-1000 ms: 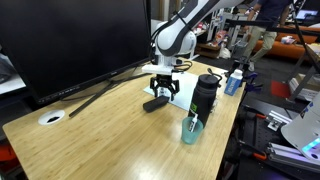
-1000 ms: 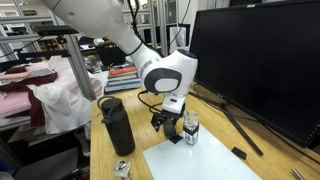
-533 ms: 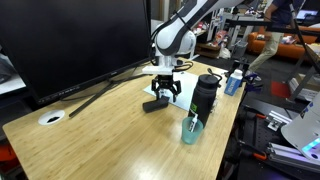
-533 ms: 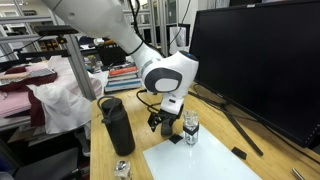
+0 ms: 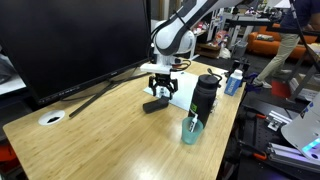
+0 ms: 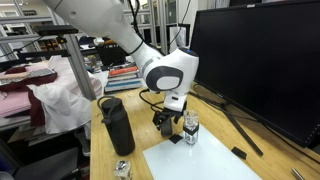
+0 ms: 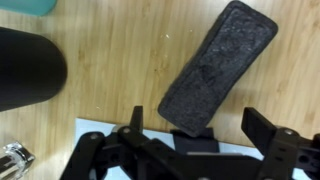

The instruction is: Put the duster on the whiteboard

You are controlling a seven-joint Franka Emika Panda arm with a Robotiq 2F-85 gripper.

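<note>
Duster (image 7: 215, 65) lies unmoved since a second ago on the wooden table (image 7: 110, 60), just beneath the gripper (image 7: 197, 128). Its fingers stay spread apart, holding nothing, and the whiteboard (image 6: 200, 160) lies beside it.

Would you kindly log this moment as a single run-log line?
gripper: open, over duster end | duster: flat on table, not gripped | whiteboard: beside duster | task: not done
</note>
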